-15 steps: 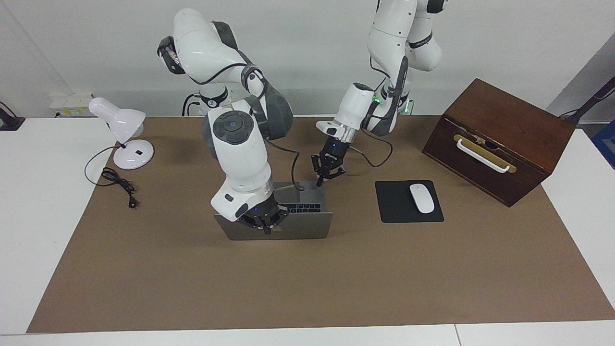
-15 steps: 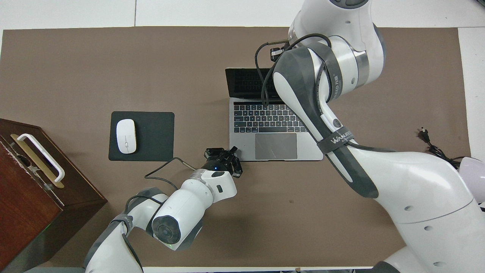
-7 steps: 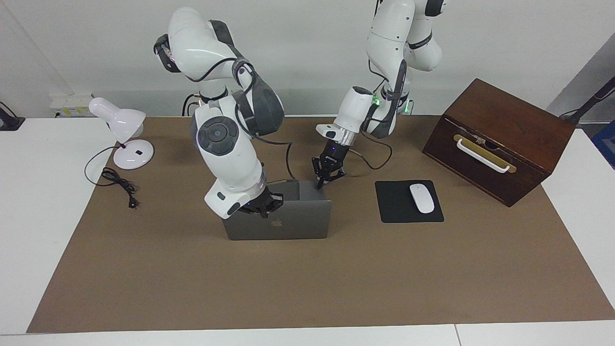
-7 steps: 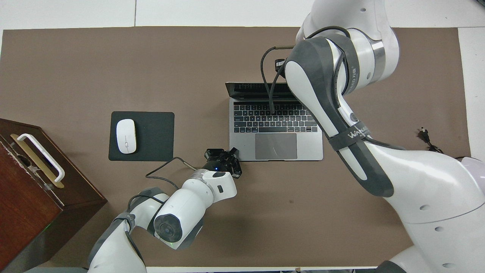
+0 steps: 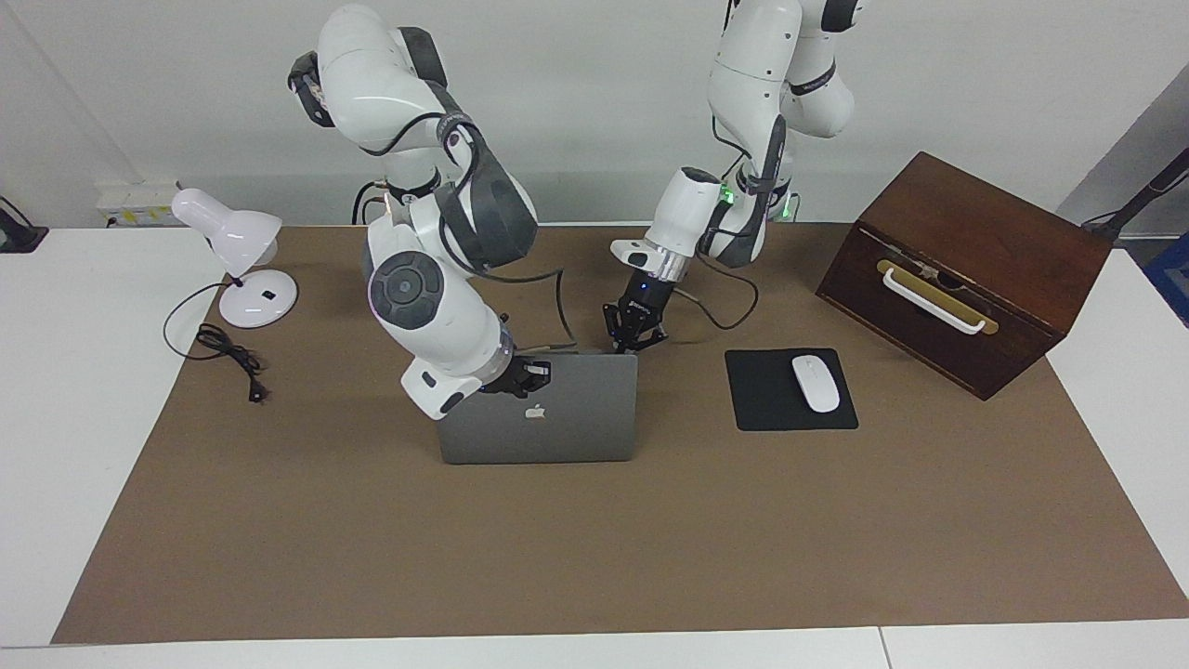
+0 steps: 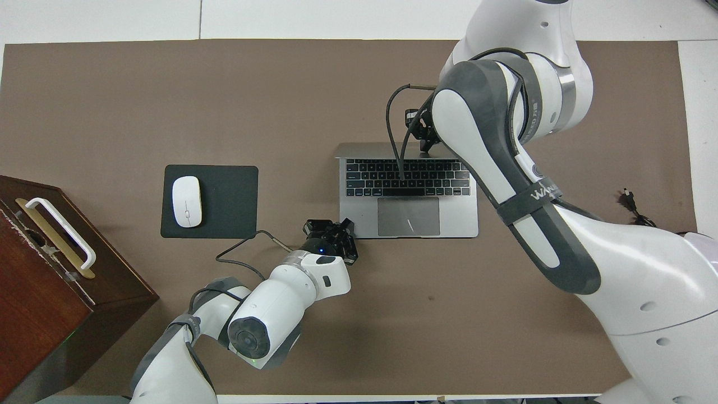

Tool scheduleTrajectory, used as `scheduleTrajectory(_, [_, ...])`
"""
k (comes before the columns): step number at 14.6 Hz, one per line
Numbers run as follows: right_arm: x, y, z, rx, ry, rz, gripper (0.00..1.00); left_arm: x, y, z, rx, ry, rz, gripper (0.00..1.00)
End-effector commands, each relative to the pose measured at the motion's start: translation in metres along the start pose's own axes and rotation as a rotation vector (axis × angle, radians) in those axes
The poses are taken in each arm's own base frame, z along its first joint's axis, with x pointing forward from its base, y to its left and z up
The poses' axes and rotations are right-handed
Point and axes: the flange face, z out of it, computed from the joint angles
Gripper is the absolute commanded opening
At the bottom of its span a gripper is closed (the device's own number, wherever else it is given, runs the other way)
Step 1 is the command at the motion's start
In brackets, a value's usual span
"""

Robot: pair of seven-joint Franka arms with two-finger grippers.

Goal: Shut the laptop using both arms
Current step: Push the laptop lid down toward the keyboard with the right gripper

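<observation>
1. The laptop (image 5: 539,418) sits on the brown mat (image 5: 594,557) about midway between the two arms' ends of the table, its base flat and its silver lid raised, the logo side turned away from the robots and leaning toward them over the keyboard.
2. The right gripper (image 5: 528,373) is clenched, fingertips together, holding nothing; it rests against the outer face of the laptop's lid near the top edge, just above the logo.
3. The left gripper (image 5: 633,342) is also clenched and empty; it is low at the laptop's base corner nearest the robots, on the side toward the left arm's end of the table. Whether it presses on the corner cannot be told.
4. Beside the laptop, toward the left arm's end, a white mouse (image 5: 816,383) lies on a black mouse pad (image 5: 766,400).
5. Past the mouse pad from the laptop, a dark wooden box (image 5: 966,269) with a white handle stands tilted.
6. Toward the right arm's end from the laptop, and nearer to the robots, stands a white desk lamp (image 5: 237,260), its black cord (image 5: 228,353) coiled on the mat.
</observation>
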Motion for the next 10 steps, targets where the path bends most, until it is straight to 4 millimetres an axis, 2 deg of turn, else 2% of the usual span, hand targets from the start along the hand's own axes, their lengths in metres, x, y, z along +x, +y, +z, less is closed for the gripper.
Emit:
scheduleTrajectory(1, [-0.022,0.007,0.016,0.017,-0.024,0.042,0.0,-0.011,0.002,0.013,0.003,-0.015,0.025,0.0])
scheduleTrajectory(4, [-0.028,0.012,0.032,0.012,-0.025,0.054,0.0,-0.012,0.004,0.014,0.0,-0.017,0.03,0.0])
scheduleTrajectory(10, [-0.037,0.019,0.078,0.007,-0.007,0.065,0.0,-0.017,0.005,0.016,-0.001,-0.03,0.036,0.0])
